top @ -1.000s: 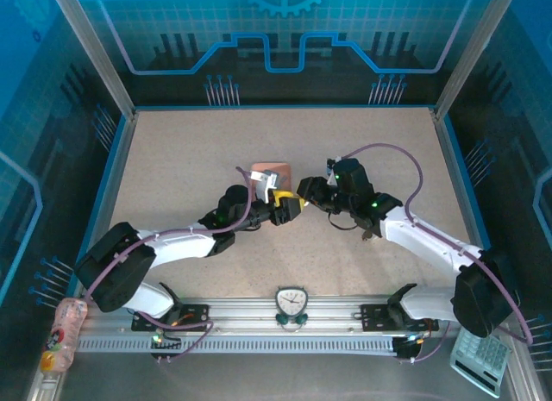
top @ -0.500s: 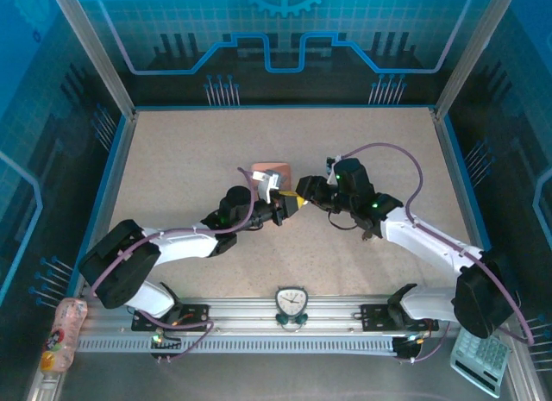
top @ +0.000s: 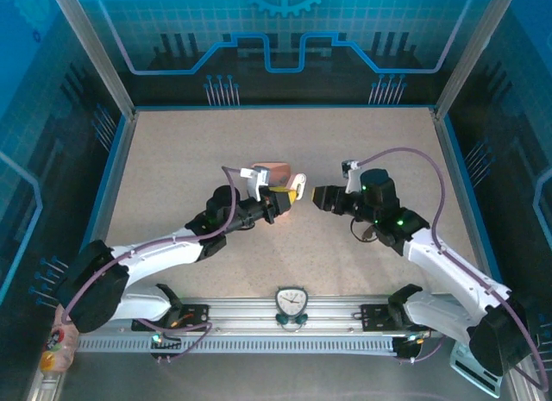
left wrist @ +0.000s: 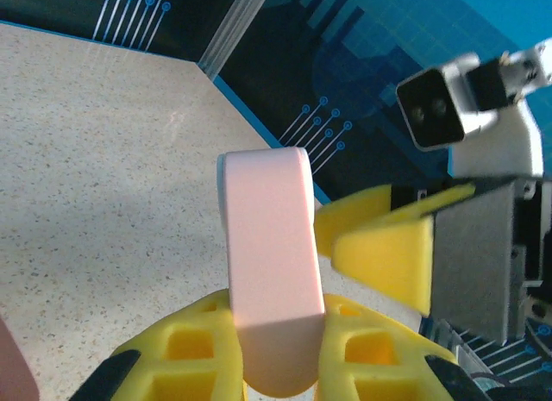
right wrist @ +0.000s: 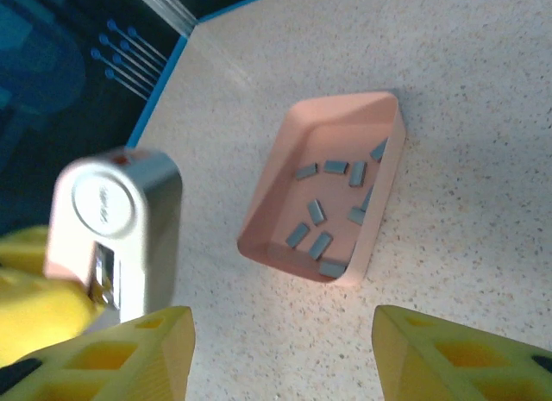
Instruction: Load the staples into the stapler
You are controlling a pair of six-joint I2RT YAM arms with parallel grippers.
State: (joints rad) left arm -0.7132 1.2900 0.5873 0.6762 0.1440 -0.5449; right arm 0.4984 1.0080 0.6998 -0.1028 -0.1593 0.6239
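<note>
The right gripper (top: 320, 198) has backed off the pale pink, silver-trimmed mini stapler (left wrist: 267, 246), jaws apart and empty; keep that stapler clamped steady in the left gripper (top: 287, 195) above mid-tabletop while picking dark grey staple strips (right wrist: 319, 243) from the salmon-pink tray (right wrist: 385, 184).

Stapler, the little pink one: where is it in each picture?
Top external: the stapler sits mid-table, held at the tip of the left gripper.
Left wrist: the stapler stands in the centre, clamped at its lower end.
Right wrist: the stapler is at the left edge, left of the pink tray.
Shared landmark: the speckled table.
</note>
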